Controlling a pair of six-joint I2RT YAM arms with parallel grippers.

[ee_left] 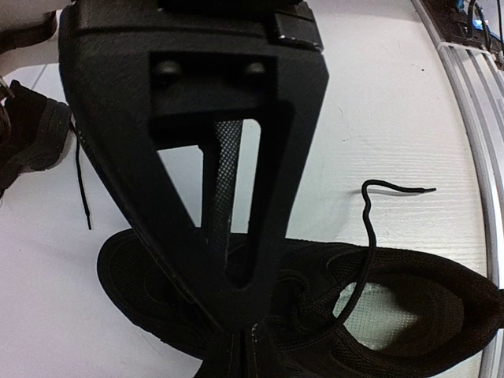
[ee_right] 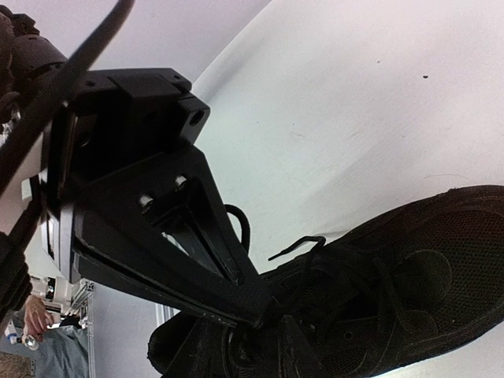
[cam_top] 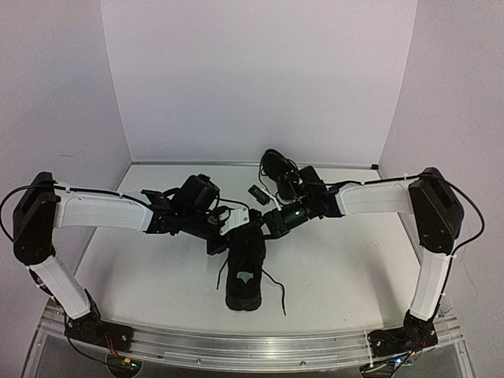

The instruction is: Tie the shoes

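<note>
One black shoe lies mid-table, toe towards the back, heel opening towards the near edge. Both grippers meet over its lacing. My left gripper is shut, its fingers closed together on the shoe beside the tongue; I cannot see a lace between them. A loose lace end lies on the table. My right gripper is shut at the lacing of the shoe, with a lace loop rising behind its fingers. The second shoe sits at the back.
Lace ends trail on the table left and right of the near shoe. The second shoe shows at the left edge of the left wrist view. White walls enclose the table; a metal rail runs along the near edge.
</note>
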